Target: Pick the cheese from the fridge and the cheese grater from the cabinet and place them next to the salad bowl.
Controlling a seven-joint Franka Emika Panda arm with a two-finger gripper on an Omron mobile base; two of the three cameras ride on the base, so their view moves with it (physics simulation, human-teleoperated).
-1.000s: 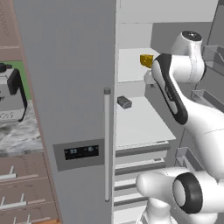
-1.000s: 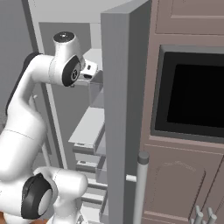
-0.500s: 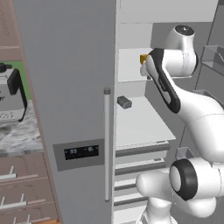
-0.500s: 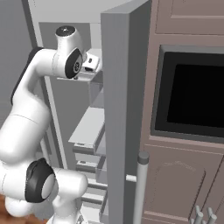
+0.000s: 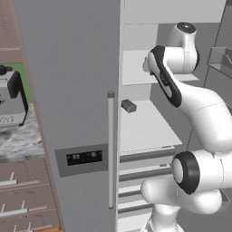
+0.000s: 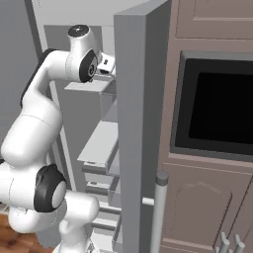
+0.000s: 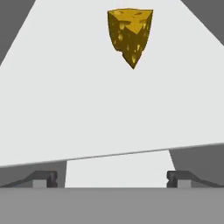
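The cheese (image 7: 130, 35), a yellow-orange wedge with holes, stands on the white upper shelf (image 7: 65, 96) of the fridge (image 5: 68, 90), straight ahead of my gripper (image 7: 111, 179) in the hand view. My gripper is open, its two dark fingertips (image 7: 43, 178) wide apart with nothing between them, short of the shelf's front edge. In the left base view my arm (image 5: 167, 72) reaches to that upper shelf and covers the cheese. The right base view has the hand (image 6: 105, 64) going in behind the open fridge door (image 6: 138, 123). The cheese grater and salad bowl are out of view.
A small dark grey block (image 5: 129, 106) lies on the middle fridge shelf (image 5: 145, 131). White drawers sit below it. A dark built-in oven (image 6: 217, 104) stands right of the fridge. Left of the fridge are a coffee machine (image 5: 11, 97) on a counter and brown drawers (image 5: 22, 199).
The arm has swung its hand further in toward the upper shelf and now covers the cheese in the left base view. The gripper stays open.
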